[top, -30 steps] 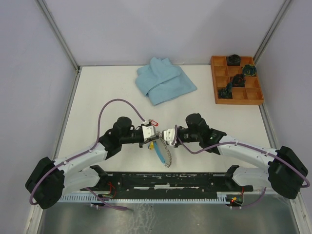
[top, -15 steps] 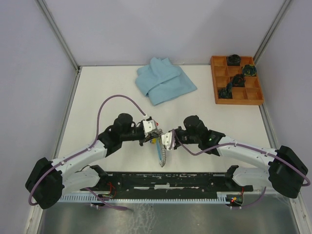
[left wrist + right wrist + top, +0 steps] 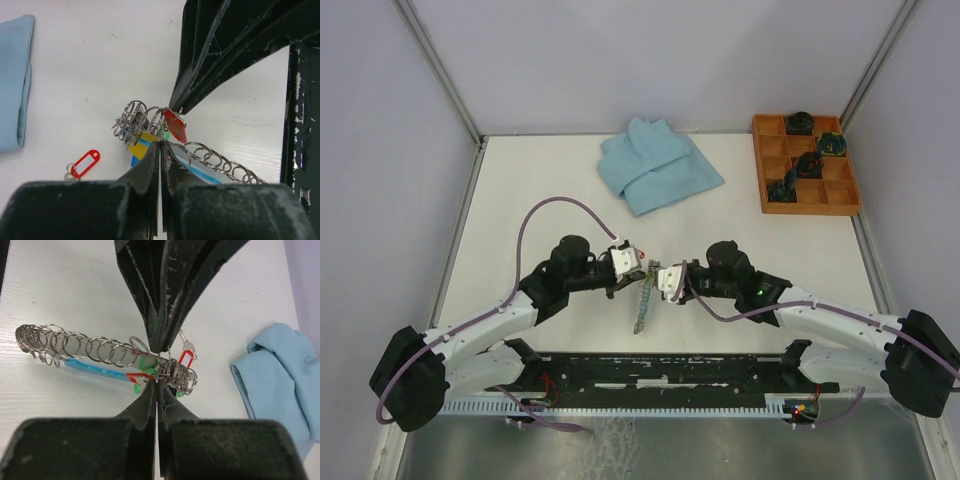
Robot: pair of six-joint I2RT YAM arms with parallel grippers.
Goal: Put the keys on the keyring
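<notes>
With both arms meeting over the middle of the table point(image 3: 520, 190), the step in hand is judged to be threading the next key onto the keyring point(image 3: 642, 302). The keyring is held between the two claws and shows edge-on to the top camera.

The left claw point(image 3: 159, 146) is fully closed. It pinches the coil at the end where several tagged keys point(image 3: 131, 122) are already bunched together. Just beyond that claw, a loose key point(image 3: 85, 162) with a red tag lies on the table, not yet on the ring. The light-blue segment point(image 3: 95, 369) runs along one side of the coil.

The right claw point(image 3: 156, 388) is likewise fully closed. Its tips meet the same bunched end, apparently on the coil itself, though a tag ring may be caught in the pinch.

To perform the step well:
- Hold one claw firm on the coil and use the other to work a turn open.
- Avoid twisting, since the threaded keys may slide and foul the opening.
- Collect the loose key only once the ring is steady.
</notes>
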